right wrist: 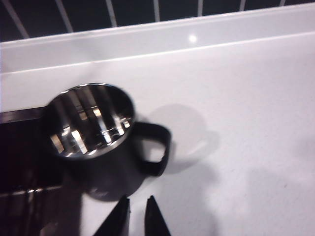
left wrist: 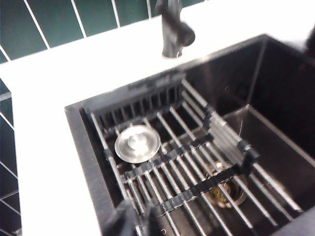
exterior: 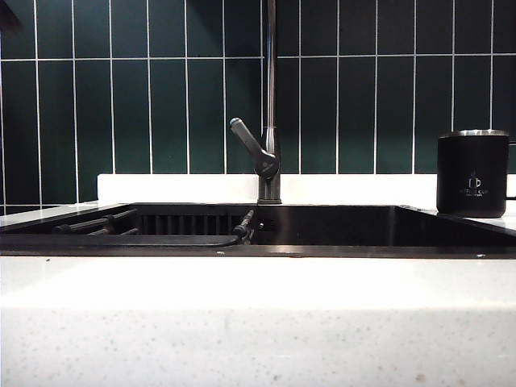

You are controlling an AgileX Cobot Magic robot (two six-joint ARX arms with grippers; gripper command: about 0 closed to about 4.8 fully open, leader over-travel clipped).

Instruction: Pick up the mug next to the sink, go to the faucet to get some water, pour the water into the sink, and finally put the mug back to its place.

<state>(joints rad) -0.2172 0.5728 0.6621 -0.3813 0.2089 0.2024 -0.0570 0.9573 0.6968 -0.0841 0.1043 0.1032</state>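
Mug (exterior: 472, 173) upright on the white desk (exterior: 258, 306), at the sink's (exterior: 363, 226) right rim near the back upstand, nothing gripping it.

From my right wrist I look down on the mug (right wrist: 93, 132): its steel inside shines, its handle points away from the basin over bare desk (right wrist: 236, 98), and my right pincer (right wrist: 136, 216) hangs just short of it, its tips narrow with only a thin slit between, touching nothing. My left pincer (left wrist: 133, 221) shows as a blurred dark shape over the sink's near wall; I cannot tell how wide it stands. Below it lies a slatted rack (left wrist: 197, 157), a round steel stopper (left wrist: 137, 143) resting on it and the drain (left wrist: 224, 191) under the bars. Behind the basin's back edge rises the faucet (exterior: 270, 97), lever tilted left, before green tiles (exterior: 121, 97).
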